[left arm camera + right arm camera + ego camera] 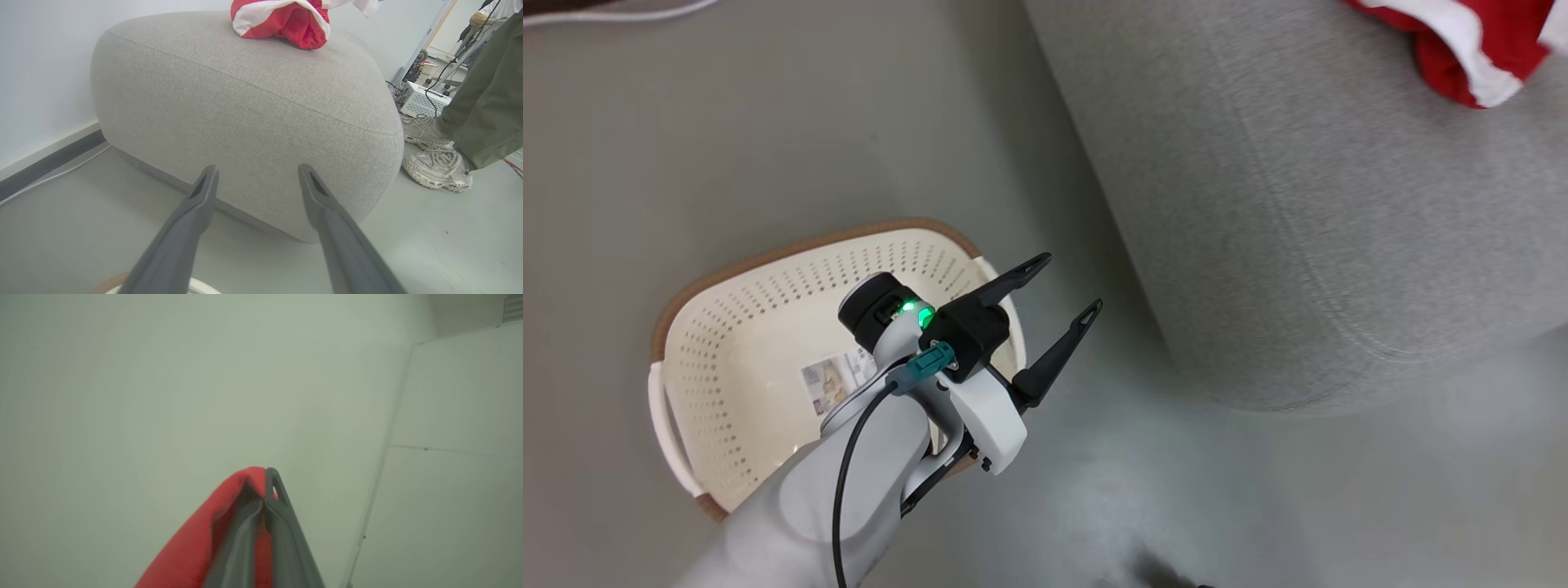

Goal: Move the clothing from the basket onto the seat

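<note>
On top of the grey sofa [245,106], toward its far side, one red garment [282,24] with white bands lies crumpled. A fold of red cloth [192,543] is pinched between the closed fingers of the right pincer [266,486], which points at a bare pale wall, so how much fabric hangs below cannot be told. The laundry basket [768,310] on the floor beside the sofa looks emptied, its barcode sticker [837,380] bare inside, which suggests the held piece is the last to go. The left pincer [1068,284] hangs spread wide, holding nothing, over the basket's sofa-side rim. To finish well, the right arm should carry the cloth well over the sofa's top, lower it until the fabric rests, and only then part its fingers, back from the rounded edge where it could slide off. A person's shoes [437,169] stand just beside the sofa's corner, so the swing should keep clear of them.
</note>
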